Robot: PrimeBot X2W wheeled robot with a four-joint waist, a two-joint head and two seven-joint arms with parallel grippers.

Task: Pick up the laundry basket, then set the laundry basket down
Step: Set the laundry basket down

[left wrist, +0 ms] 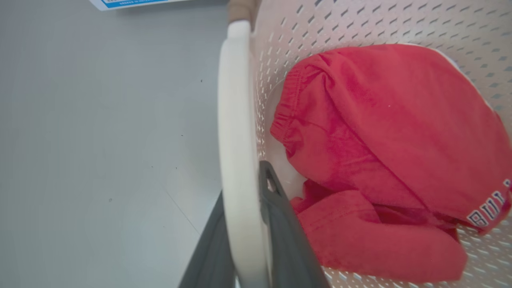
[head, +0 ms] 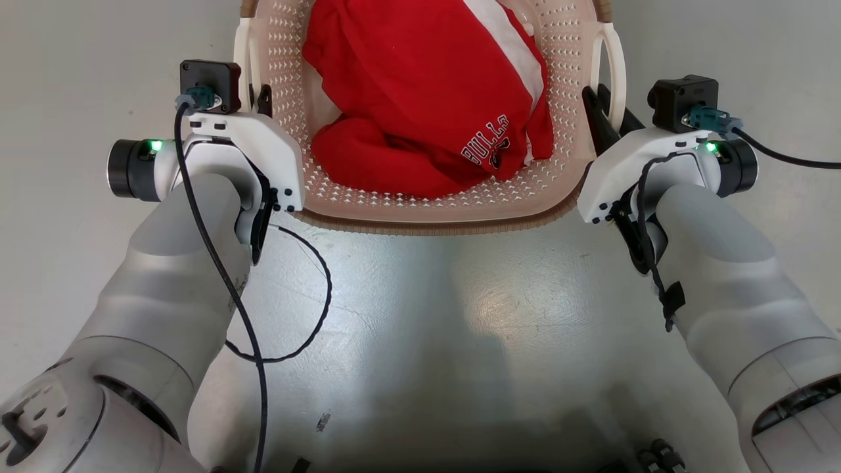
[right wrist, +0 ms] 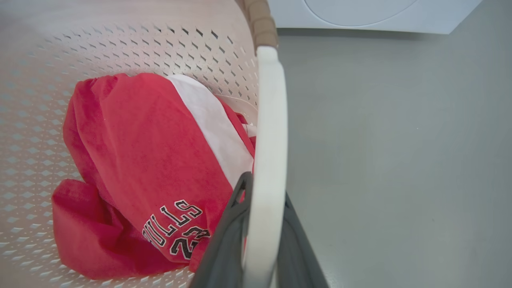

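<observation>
The cream perforated laundry basket (head: pixel 394 197) with its brown rim sits straight ahead between my arms, holding a red jersey (head: pixel 420 85) with a white stripe and lettering. My left gripper (head: pixel 259 98) is shut on the basket's left white handle (left wrist: pixel 238 120), one dark finger on each side of it. My right gripper (head: pixel 601 108) is shut the same way on the right white handle (right wrist: pixel 270 120). The left gripper (left wrist: pixel 243 184) and the right gripper (right wrist: pixel 265 192) each straddle their handle. I cannot tell whether the basket rests on the floor or hangs above it.
Grey glossy floor (head: pixel 420 328) spreads around and beneath the basket. A white washer front (right wrist: pixel 360 12) stands beyond the basket's right side. A blue-and-white label edge (left wrist: pixel 132 3) lies past the left side. A black cable (head: pixel 315 309) loops from my left wrist.
</observation>
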